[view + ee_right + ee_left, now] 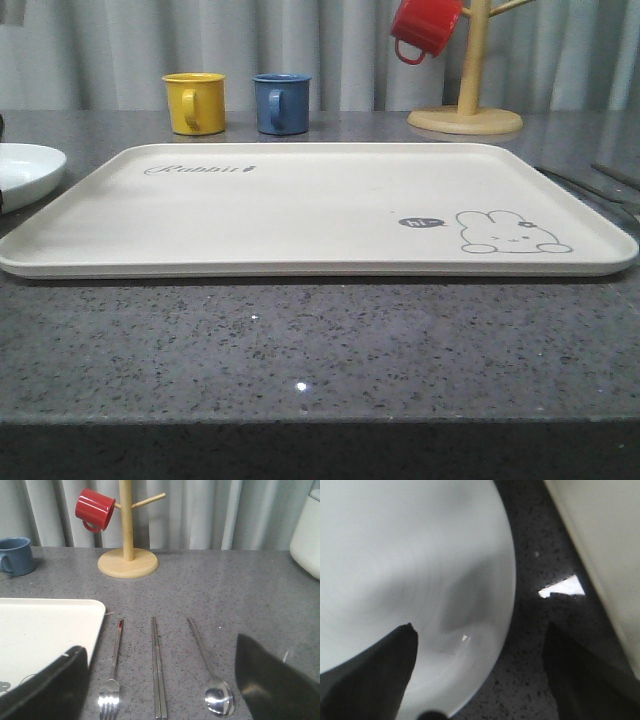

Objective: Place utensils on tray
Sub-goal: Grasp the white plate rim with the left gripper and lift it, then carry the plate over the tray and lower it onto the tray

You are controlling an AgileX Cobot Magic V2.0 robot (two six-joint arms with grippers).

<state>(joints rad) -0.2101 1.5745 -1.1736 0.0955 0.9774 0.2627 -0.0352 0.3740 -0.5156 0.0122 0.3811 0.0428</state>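
Plainly, the grey speckled counter [300, 350] is carrying everything, and the cream tray [300, 200] is lying flat across its middle with nothing on it, its rabbit drawing [512, 232] sitting near the right front corner. A white plate [25, 170] is resting just beside the tray's left edge. Behind the tray a wooden mug tree [470, 100] is standing with a red mug [425, 28] hanging from a peg, while a yellow mug [195, 102] and a blue mug [281, 102] are sitting side by side on the counter.

On the counter just right of the tray, the chopsticks [159, 670], the spoon [210, 670] and the fork [113, 675] are lying parallel and apart, fork nearest the tray.

The left gripper [480, 680] is hovering over the plate's edge with its jaws partly open, holding nothing. The right gripper [160, 690] is hanging above the cutlery, spread and likewise empty.
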